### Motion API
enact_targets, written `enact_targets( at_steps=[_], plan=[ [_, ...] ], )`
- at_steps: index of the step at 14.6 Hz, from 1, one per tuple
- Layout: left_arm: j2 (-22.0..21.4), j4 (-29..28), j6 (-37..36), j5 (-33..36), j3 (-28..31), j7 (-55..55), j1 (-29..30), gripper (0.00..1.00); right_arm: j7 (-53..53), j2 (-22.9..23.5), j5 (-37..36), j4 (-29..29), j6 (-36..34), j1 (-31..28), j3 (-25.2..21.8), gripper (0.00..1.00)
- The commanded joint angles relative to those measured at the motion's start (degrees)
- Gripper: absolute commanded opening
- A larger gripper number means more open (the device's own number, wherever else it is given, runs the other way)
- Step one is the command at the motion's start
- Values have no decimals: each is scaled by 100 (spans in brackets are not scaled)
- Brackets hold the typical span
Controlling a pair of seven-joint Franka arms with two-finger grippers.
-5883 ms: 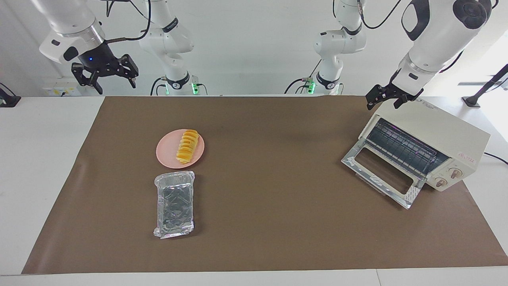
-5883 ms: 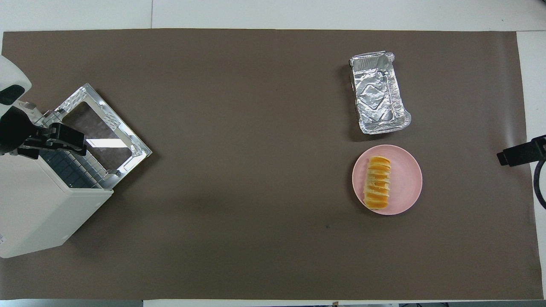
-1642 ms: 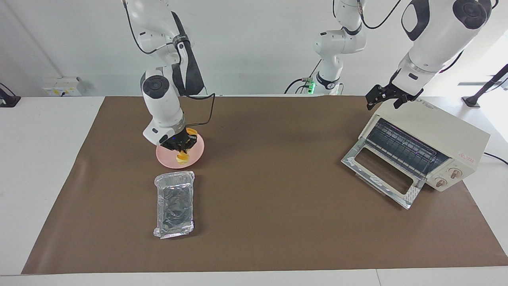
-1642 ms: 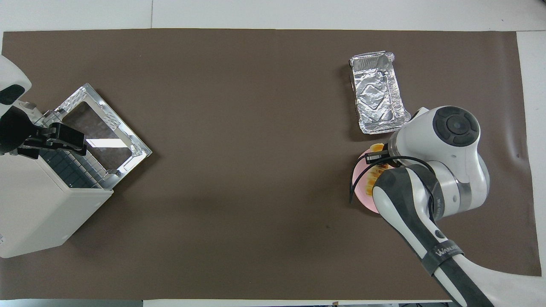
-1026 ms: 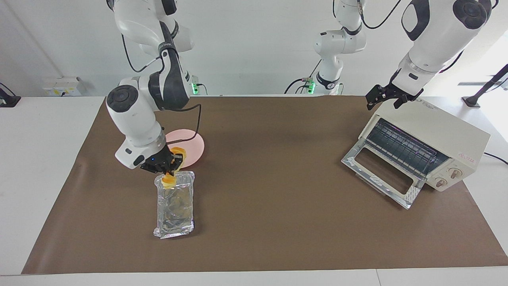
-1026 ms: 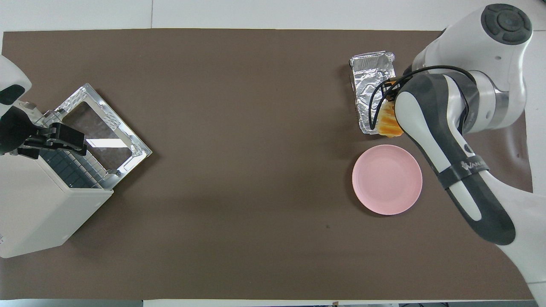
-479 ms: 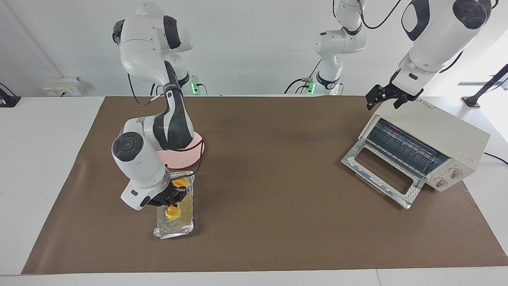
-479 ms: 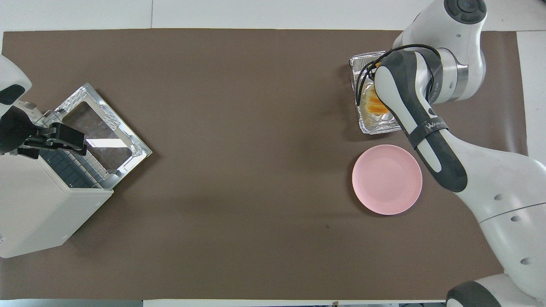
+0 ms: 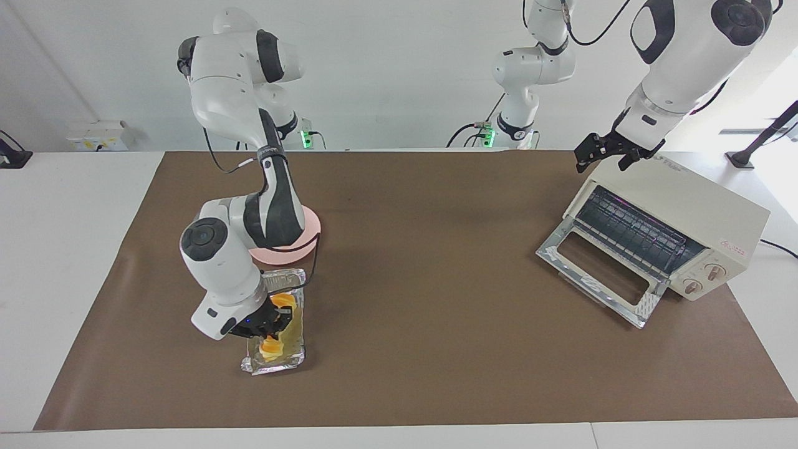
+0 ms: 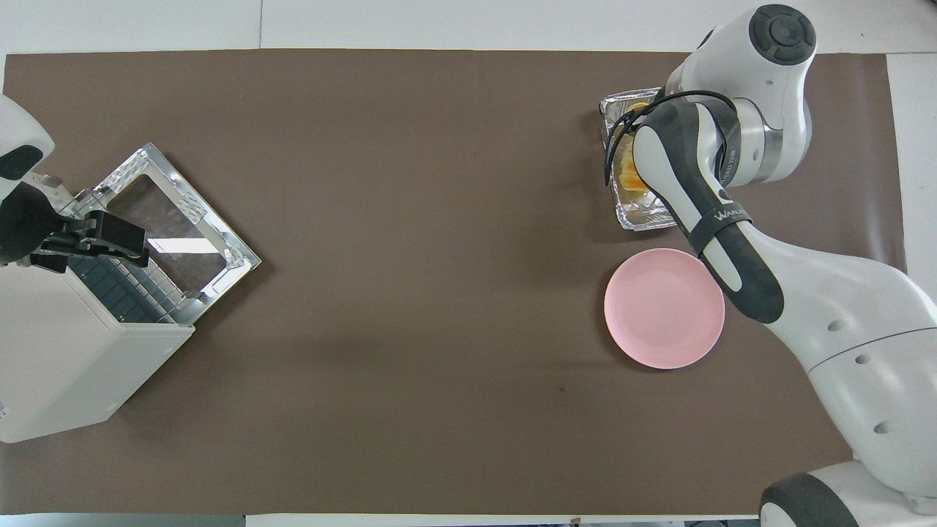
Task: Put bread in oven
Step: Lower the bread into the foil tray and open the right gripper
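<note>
The bread is a yellow-orange sliced loaf, down inside the foil tray. My right gripper is lowered into the tray and shut on the loaf's middle. In the overhead view my right arm covers most of the bread and the tray. The cream-white oven stands at the left arm's end of the table with its glass door dropped open and the wire rack showing. My left gripper waits, open, over the oven's top edge; it also shows in the overhead view.
The empty round pink plate sits beside the tray, nearer to the robots, partly covered by my right arm; it shows whole in the overhead view. A brown mat covers the table.
My right gripper took the bread off the pink plate, carried it over the foil tray and lowered it in. In the last half second it sank a little deeper. The left arm has not moved.
</note>
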Motion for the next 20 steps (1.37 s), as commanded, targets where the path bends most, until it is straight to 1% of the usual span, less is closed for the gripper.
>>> enact_targets(
  at_steps=[1, 2, 3, 4, 5, 8, 10, 12, 16, 18, 20],
  plan=[
    [-136, -118, 65, 74, -31, 64, 58, 100, -159, -116, 118, -300, 234, 29, 14, 0],
    [-127, -118, 65, 74, -31, 64, 58, 100, -159, -124, 118, -309, 226, 47, 14, 0],
    [-136, -118, 65, 74, -31, 64, 58, 100, -150, -125, 118, -309, 208, 56, 14, 13],
    [-127, -118, 65, 74, -31, 64, 58, 100, -150, -125, 118, -309, 191, 47, 14, 81],
    [-127, -109, 65, 74, -31, 64, 58, 100, -150, -133, 118, -274, 112, 38, 23, 100],
    [-127, -109, 65, 74, -31, 64, 58, 100, -150, -309, 127, -221, -221, 20, 23, 100],
    [-127, -109, 65, 74, -31, 64, 58, 100, -150, -397, 48, -195, -581, 12, 23, 100],
    [-127, -109, 65, 74, -31, 64, 58, 100, -193, -388, 4, -46, -758, -67, 6, 100],
    [-127, -118, 65, 74, -31, 64, 58, 100, -747, -379, -241, -80, -417, -260, -21, 100],
    [-136, -118, 65, 74, -31, 64, 58, 100, -756, -371, -321, -247, -171, -296, -21, 100],
    [-127, -118, 65, 74, -31, 64, 58, 100, -808, -379, -330, -580, 223, -331, -38, 100]
  ],
)
